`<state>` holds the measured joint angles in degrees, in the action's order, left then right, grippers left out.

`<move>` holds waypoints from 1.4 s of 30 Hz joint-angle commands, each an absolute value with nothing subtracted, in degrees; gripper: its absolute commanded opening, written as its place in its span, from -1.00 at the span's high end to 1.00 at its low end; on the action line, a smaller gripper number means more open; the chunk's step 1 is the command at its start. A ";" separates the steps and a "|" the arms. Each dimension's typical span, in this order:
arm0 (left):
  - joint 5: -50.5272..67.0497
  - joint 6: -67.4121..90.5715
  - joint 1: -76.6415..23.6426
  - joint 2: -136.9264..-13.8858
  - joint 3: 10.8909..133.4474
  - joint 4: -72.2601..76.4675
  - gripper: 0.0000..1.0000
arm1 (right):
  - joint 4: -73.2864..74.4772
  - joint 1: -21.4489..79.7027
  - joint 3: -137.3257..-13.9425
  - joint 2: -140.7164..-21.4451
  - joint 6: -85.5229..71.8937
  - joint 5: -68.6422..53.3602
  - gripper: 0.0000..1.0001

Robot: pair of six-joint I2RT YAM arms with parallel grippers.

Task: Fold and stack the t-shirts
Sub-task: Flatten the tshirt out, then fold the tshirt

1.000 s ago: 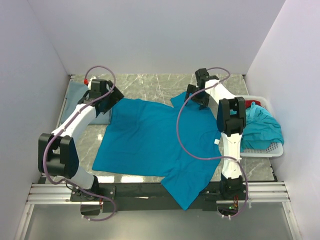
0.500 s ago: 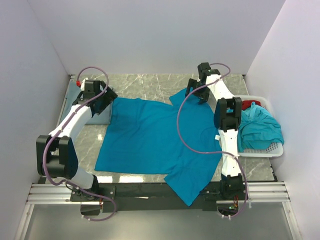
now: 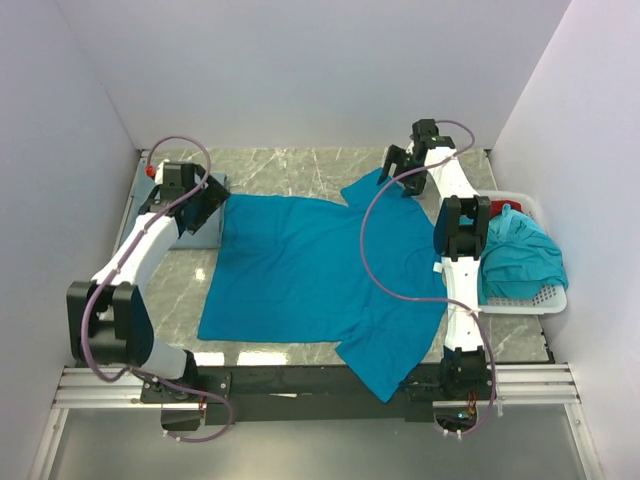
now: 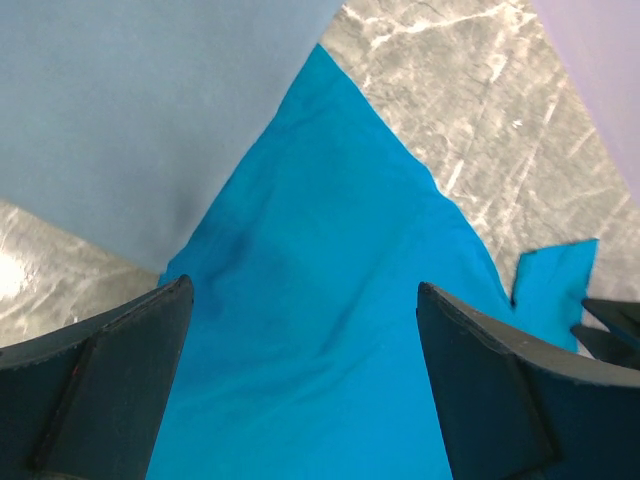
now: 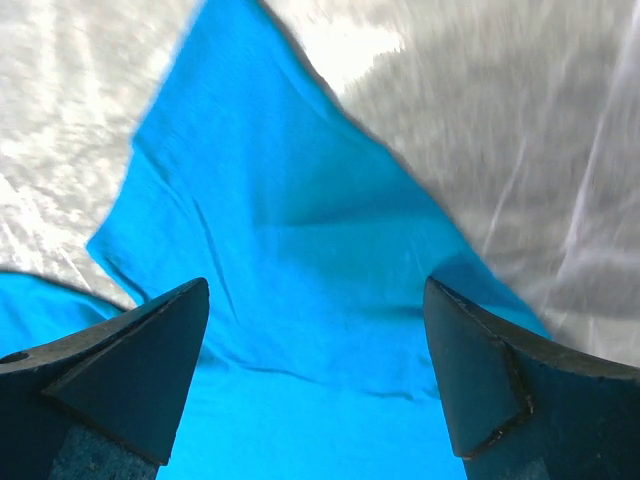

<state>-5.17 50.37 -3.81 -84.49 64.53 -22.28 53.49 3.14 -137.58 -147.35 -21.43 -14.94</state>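
A bright teal t-shirt [image 3: 300, 265] lies spread flat on the marble table, one sleeve hanging over the near edge. My left gripper [image 3: 212, 200] hovers open over its far left corner; in the left wrist view the teal cloth [image 4: 330, 300] fills the gap between the fingers of this gripper [image 4: 303, 290], nothing pinched. My right gripper [image 3: 398, 165] stands open above the far right sleeve [image 5: 300, 220], its jaws [image 5: 315, 290] wide apart. A folded grey-blue t-shirt [image 3: 195, 232] lies at the far left, next to the teal one. More teal t-shirts [image 3: 520, 250] and a bit of red one [image 3: 497, 211] sit in the basket.
The white perforated basket [image 3: 545, 295] stands at the right edge, beside the right arm. White walls close in the table on the left, back and right. Bare marble [image 3: 300, 170] shows behind the shirt. The metal rail [image 3: 100, 385] runs along the near edge.
The right arm has reached farther toward the back of the table, left gripper drifting left, right gripper right. The teal shirt has slid slightly back and lies flatter; jaws stayed open.
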 commanded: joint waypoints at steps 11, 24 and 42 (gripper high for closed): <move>-2.56 59.93 -3.60 -59.17 44.05 -38.92 -0.99 | 40.62 11.23 -118.78 -117.65 -13.71 -12.84 -0.89; 5.45 72.59 -10.62 -36.04 24.53 -48.42 -0.99 | 26.19 17.40 -76.66 -92.12 -21.00 -11.51 -0.89; -12.11 86.12 -19.42 -45.52 23.47 -49.83 -0.99 | 26.19 17.40 -72.24 -90.17 -20.30 -14.76 -0.89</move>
